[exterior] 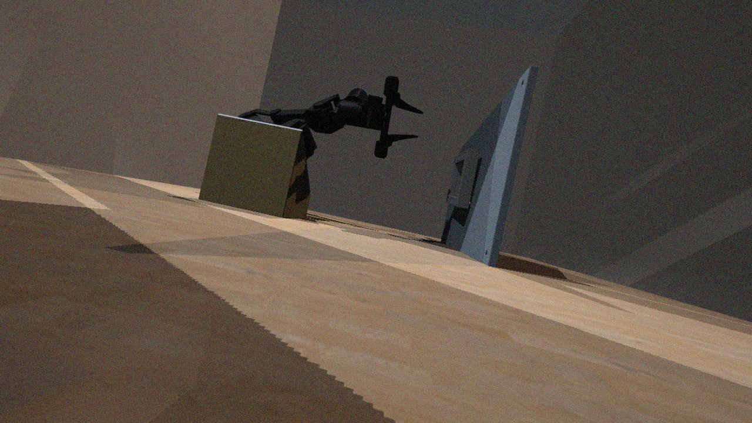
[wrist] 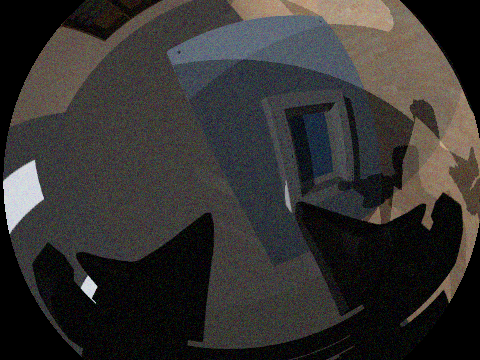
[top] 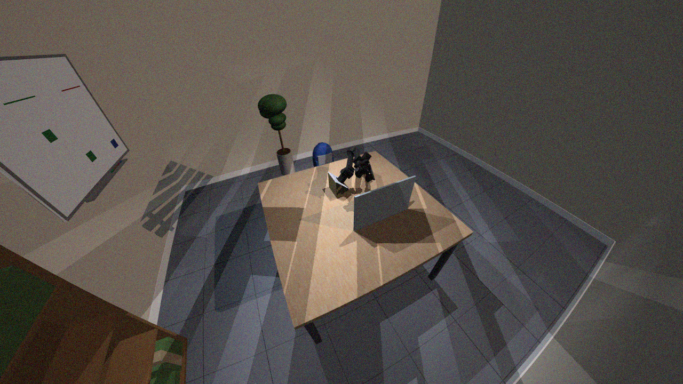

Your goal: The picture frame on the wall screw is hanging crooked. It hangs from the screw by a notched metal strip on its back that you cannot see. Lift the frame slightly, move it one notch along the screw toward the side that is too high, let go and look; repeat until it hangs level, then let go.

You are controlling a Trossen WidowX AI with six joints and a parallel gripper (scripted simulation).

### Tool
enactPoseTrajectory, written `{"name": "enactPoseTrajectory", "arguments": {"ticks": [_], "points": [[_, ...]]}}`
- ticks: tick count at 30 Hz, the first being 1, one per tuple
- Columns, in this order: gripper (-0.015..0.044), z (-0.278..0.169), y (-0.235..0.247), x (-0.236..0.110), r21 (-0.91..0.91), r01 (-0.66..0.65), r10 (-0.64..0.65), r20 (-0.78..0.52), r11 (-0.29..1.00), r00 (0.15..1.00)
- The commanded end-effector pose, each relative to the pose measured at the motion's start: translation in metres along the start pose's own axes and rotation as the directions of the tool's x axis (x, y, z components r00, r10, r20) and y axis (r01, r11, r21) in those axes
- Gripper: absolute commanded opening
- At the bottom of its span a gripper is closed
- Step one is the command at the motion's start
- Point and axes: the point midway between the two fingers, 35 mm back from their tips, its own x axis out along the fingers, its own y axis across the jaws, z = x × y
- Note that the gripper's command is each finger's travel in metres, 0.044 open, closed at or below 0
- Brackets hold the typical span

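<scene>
My fingers [exterior: 407, 123] stand apart on nothing, well short of the one picture frame [wrist: 319, 143], which hangs flat on the single upright panel [exterior: 502, 173] on the desk [exterior: 368, 326], its long axis tilted off level.

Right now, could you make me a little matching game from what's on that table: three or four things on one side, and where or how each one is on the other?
Things:
1. gripper
2. picture frame
3. grey panel
4. olive box

States:
A. hangs on the panel's face
B. open, in the air, apart from the frame
C. sits on the table beside the arm
D. stands upright on the table

Pairs: 1-B, 2-A, 3-D, 4-C
</scene>
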Motion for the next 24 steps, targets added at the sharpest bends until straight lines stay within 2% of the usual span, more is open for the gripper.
{"name": "enactPoseTrajectory", "arguments": {"ticks": [1,24], "points": [[0.026,-0.0001,0.0005,-0.0019,0.005,0.006,-0.006,0.002,1.0,1.0],[0.026,-0.0007,0.0013,-0.0046,0.009,0.012,-0.012,0.001,1.0,1.0]]}}
